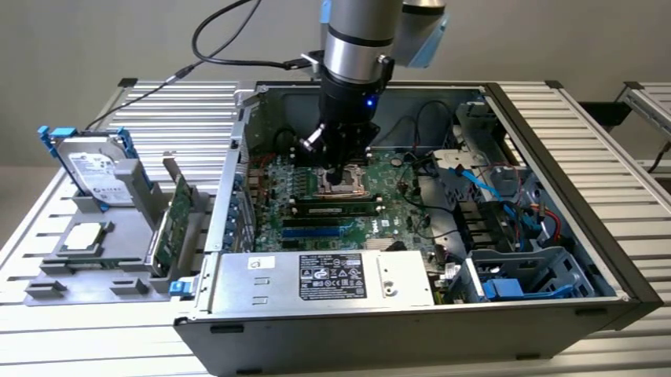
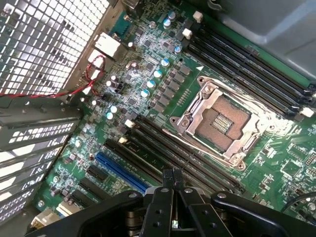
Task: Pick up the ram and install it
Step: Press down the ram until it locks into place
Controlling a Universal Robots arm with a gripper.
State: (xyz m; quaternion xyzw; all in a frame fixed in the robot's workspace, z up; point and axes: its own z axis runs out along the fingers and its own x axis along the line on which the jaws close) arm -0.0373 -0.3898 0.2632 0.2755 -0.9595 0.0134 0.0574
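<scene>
Claw point(image 2: 173, 178) closed, fingers together, empty, hovering over the CPU socket point(image 2: 222, 123) inside the case point(image 1: 587, 236). Ram point(image 1: 335, 210) appears seated in a slot just beside the socket. Judgement: install step done or being checked; any further move needs firm, even seating.

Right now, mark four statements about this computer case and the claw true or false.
1. The claw is shut and holds nothing. True.
2. A cooler covers the CPU socket. False: the socket lies bare.
3. A hard drive stands in the holder outside the case. True.
4. The claw hangs over the power supply. False: it is above the motherboard, by the CPU socket.
</scene>
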